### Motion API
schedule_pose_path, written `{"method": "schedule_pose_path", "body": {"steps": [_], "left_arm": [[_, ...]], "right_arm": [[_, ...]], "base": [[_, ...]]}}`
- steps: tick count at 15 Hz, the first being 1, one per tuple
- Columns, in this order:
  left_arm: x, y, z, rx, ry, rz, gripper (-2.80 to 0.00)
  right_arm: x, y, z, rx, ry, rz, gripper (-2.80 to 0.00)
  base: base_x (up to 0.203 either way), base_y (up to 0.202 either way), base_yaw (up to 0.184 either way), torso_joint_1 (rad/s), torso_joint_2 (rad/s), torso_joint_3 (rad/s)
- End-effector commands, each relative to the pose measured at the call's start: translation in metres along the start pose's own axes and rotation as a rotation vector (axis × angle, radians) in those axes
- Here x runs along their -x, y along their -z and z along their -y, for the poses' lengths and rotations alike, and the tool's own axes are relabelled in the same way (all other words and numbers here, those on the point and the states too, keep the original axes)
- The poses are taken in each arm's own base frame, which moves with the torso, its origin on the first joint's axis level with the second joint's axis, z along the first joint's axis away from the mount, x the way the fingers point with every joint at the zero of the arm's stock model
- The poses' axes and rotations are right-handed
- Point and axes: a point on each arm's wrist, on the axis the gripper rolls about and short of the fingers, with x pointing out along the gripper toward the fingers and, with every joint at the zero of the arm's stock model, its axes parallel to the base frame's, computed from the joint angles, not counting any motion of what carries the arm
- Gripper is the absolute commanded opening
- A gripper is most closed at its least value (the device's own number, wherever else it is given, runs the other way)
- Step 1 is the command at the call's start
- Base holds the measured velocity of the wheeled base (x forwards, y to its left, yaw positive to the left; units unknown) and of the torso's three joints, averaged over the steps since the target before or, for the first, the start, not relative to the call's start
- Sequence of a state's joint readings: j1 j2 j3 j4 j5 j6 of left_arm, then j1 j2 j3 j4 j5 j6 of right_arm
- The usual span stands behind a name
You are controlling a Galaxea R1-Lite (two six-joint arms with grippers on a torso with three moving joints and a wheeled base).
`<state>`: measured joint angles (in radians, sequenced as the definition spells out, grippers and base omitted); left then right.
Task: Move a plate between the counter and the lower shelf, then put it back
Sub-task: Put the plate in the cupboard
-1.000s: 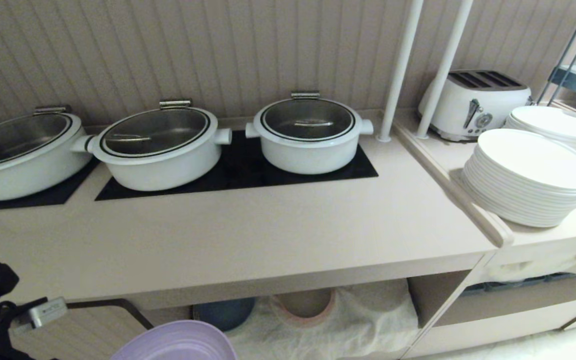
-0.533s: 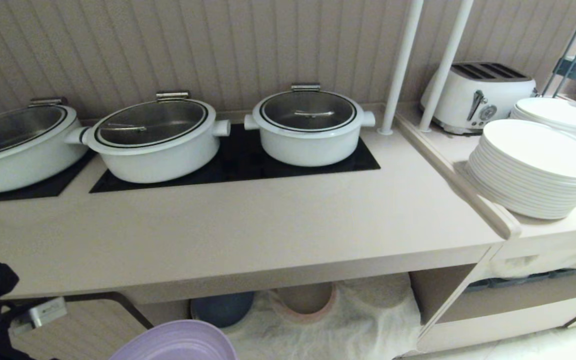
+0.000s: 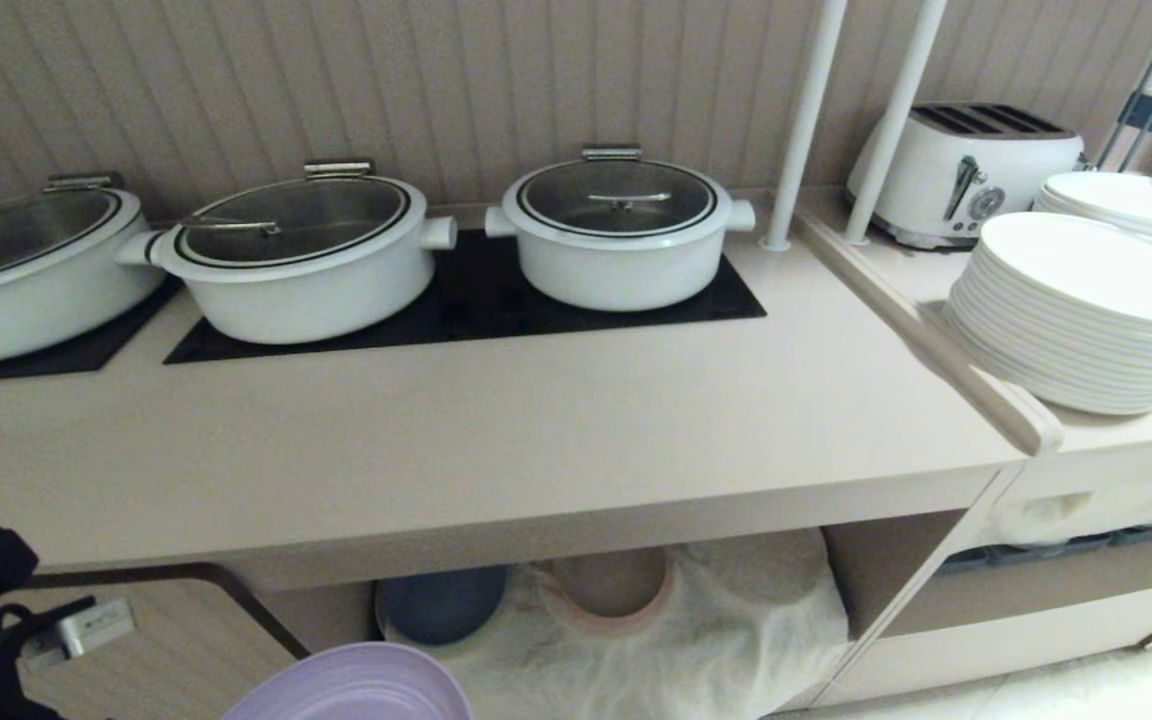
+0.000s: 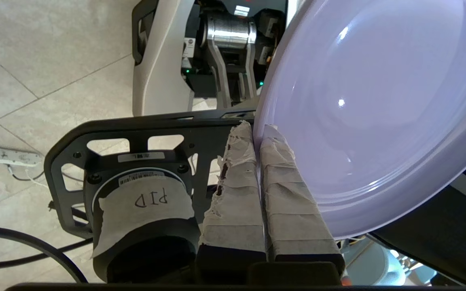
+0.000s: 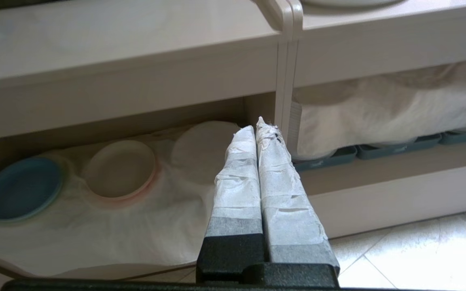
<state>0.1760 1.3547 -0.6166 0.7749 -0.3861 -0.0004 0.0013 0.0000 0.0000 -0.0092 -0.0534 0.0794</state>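
The lavender plate hangs low at the near edge of the head view, in front of and below the beige counter. In the left wrist view my left gripper is shut on the plate's rim, one taped finger on each face. The lower shelf, draped with cream cloth, lies under the counter just beyond the plate. My right gripper is shut on nothing and parked facing that shelf.
A blue plate and a beige-pink plate rest on the shelf cloth. Three white lidded pots stand on black hob panels. Stacked white plates, a toaster and two white poles are at the right.
The whole head view has shifted: pots and counter sit higher in the picture and more of the lower shelf shows, so the camera moved. The plate stays gripped.
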Motion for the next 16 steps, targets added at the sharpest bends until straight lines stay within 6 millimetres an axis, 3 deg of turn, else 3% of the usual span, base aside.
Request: {"method": "schedule_pose_path", "body": {"steps": [1,8,16], "left_arm": [[0.0,0.0009,0.0,0.003,0.002,-0.004,-2.8],[-0.0007,0.0015,-0.0003,0.005,0.002,-0.008,-2.8],[-0.0012,0.0016,-0.0005,0.005,0.002,-0.009,-2.8]], "right_arm": [[-0.0001,-0.0001,0.0,0.0,0.0,0.001,-2.8],[0.0,-0.0001,0.0,0.0,0.0,0.001,-2.8],[-0.0001,-0.0001,0.0,0.0,0.001,-0.001,-2.8]], "base": [[0.0,0.0,0.0,-0.15,0.34,0.179],[0.0,0.0,0.0,-0.165,0.36,0.195],[0.0,0.0,0.0,-0.24,0.53,0.285]]}}
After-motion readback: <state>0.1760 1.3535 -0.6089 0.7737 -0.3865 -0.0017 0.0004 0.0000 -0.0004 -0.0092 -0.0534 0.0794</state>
